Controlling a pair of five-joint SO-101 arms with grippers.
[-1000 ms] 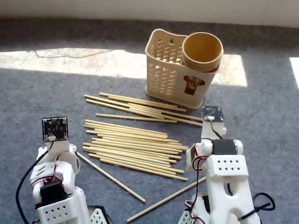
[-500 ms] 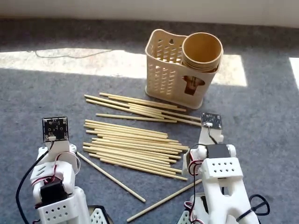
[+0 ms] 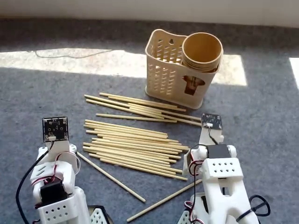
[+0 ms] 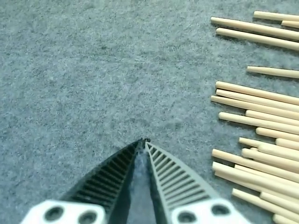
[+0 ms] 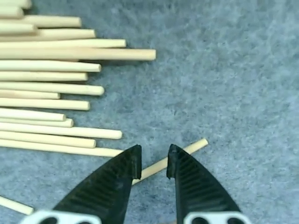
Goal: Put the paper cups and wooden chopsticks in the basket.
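Showing the right gripper with its jaws a little apart and holding nothing, low over a stray wooden chopstick. This stick lies slantwise on the grey carpet and passes under the gap between the jaws, near its far end. The main spread of wooden chopsticks lies flat between the two arms, and the stray stick sits at its near edge. The left gripper has its jaws pressed together, empty, over bare carpet just beside the ends of the spread. The slotted basket stands upright beyond the sticks, with a stack of paper cups already seated in one side of it.

Each chopstick is judged light, stiff, thin and smooth, so it is likely to roll or pivot between the pads. A pinch across the shaft near mid-length should balance it better than a hold at the tip, where it would probably swing. The carpet pile probably yields enough for the fingertips to get beneath the stick.
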